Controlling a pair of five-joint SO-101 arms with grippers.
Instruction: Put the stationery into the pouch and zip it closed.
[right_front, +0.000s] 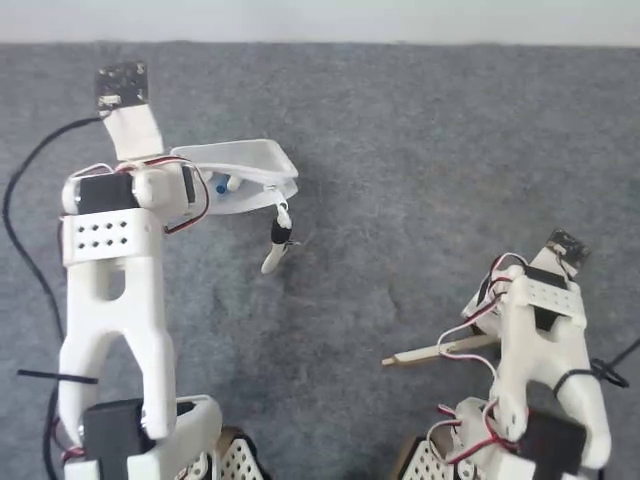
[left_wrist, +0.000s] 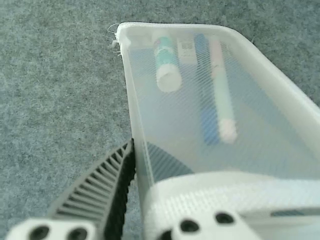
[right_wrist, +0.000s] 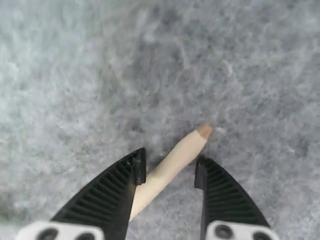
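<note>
Pouch (left_wrist: 165, 135) is at the far left over the grey carpet (right_front: 420, 150), its edge pinched tight in my left gripper (left_wrist: 136, 150). Through its clear wall I see a white-capped tube (left_wrist: 167, 65) and a blue pen (left_wrist: 207, 95) inside. My right gripper (right_wrist: 170, 156) is low at the near right, fingers apart around a wooden pencil (right_wrist: 187, 145) that touches one finger.

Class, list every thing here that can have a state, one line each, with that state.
pouch: held at one edge, mouth looks unzipped
pens: inside the pouch
left tool: shut on the pouch
right tool: open, either side of the pencil
pencil: outside the pouch, not gripped
</note>
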